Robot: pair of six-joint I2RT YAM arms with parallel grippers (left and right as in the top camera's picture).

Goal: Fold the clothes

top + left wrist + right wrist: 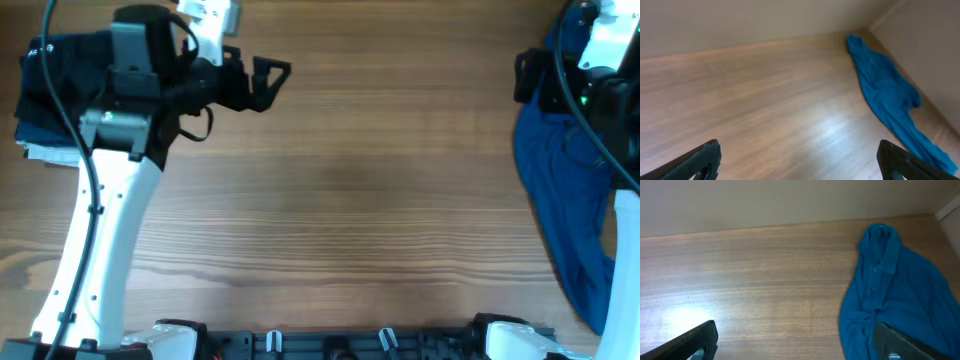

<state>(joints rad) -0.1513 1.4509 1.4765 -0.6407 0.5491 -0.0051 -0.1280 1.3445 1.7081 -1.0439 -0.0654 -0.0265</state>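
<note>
Both claws stand wide open and empty. The left gripper [800, 162] hovers over the table [380, 200] near the stacked dark garments [45, 100], which we judge finished. The right gripper [800, 342] hangs beside the crumpled blue shirt [560, 200], likely next.

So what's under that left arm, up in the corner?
A pile of dark clothes, black and navy, with a white edge. The left arm hides its right part, so the count is unclear.
</note>
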